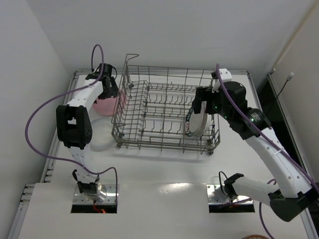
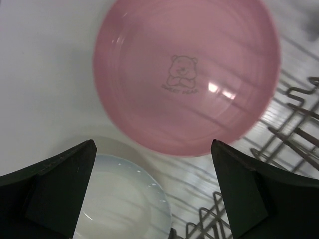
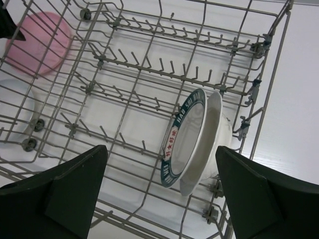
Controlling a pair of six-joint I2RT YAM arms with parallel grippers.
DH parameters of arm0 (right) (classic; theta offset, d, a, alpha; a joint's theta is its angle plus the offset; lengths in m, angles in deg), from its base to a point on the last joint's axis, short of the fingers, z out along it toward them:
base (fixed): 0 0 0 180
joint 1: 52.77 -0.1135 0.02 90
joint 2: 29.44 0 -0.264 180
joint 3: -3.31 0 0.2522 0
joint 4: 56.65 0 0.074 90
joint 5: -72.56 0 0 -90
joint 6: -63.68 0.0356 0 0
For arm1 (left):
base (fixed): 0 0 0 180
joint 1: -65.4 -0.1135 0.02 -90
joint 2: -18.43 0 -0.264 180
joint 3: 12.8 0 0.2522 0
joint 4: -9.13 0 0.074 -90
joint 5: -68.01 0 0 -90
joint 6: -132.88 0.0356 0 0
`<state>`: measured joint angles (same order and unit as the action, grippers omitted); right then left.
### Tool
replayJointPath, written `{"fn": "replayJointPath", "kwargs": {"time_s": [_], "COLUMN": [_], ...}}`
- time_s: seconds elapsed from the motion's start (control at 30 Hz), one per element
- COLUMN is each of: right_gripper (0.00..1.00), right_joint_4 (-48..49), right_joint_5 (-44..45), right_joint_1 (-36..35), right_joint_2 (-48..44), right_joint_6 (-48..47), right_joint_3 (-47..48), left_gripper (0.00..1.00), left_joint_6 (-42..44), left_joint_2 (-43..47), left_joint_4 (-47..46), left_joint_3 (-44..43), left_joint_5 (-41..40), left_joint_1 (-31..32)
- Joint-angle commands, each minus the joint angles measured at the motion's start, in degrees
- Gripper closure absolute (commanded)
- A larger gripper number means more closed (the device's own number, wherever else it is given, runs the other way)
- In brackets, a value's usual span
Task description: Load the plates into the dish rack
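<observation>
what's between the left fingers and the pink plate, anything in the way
Nothing visible. The pink plate lies flat on the table straight ahead of the open left fingers, with no object between them. A white plate lies beside it, nearer the fingers, and does not cover it.

glossy pink plate (image 2: pixel 185 74) – grey metal wire rack (image 1: pixel 164 112)

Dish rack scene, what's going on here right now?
Two plates stand on edge at the right end of the dish rack: the teal-rimmed plate and a white plate beside it. The right gripper hangs open above them, empty. The left gripper hovers open over the pink plate, lying flat on the table beside a second white plate.
</observation>
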<state>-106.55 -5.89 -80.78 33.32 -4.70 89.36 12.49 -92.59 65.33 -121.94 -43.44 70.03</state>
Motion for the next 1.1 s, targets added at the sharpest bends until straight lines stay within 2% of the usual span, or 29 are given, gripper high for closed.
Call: {"fn": "replayJointPath", "kwargs": {"time_s": [0.0,0.07,0.17,0.43,0.77,0.9,0.97,1.0,1.07], "right_gripper": [0.11,0.11,0.11,0.11,0.11,0.11,0.11,0.11,0.11], "right_joint_4": [1.86,1.86,1.86,2.92,3.45,3.45,3.45,3.45,3.45], "right_joint_5": [-1.44,-2.67,-3.28,-5.22,-6.45,-6.98,-6.98,-6.98,-7.51], "right_joint_1": [1.46,1.47,2.60,4.36,5.60,6.21,6.82,6.83,7.35], "right_joint_2": [-1.77,-1.77,-1.77,-2.29,-2.82,-2.82,-2.82,-2.82,-2.82], "right_joint_6": [-2.12,-2.64,-2.64,-2.64,-3.17,-3.17,-3.17,-3.17,-3.69], "right_joint_3": [-1.09,-1.10,-1.63,-2.77,-3.82,-3.83,-3.83,-3.83,-4.35], "left_gripper": [0.00,0.00,0.00,0.00,0.16,0.35,0.38,0.42,0.44], "left_joint_6": [2.27,2.27,2.27,2.27,2.79,2.79,2.79,2.27,2.27], "left_joint_2": [-0.94,-3.49,-5.34,-9.90,-15.97,-16.51,-16.51,-16.51,-15.98], "left_joint_4": [2.13,3.70,4.23,3.88,3.88,3.88,3.88,3.88,3.88], "left_joint_3": [-3.24,-3.85,-3.07,-2.79,-4.47,-4.47,-4.47,-4.47,-4.47], "left_joint_5": [-0.96,-5.25,-7.02,-5.87,-2.28,-3.51,-3.51,-2.73,-2.10], "left_joint_1": [-3.12,-4.52,-6.37,-9.28,-12.36,-12.97,-14.63,-15.16,-16.92]}}
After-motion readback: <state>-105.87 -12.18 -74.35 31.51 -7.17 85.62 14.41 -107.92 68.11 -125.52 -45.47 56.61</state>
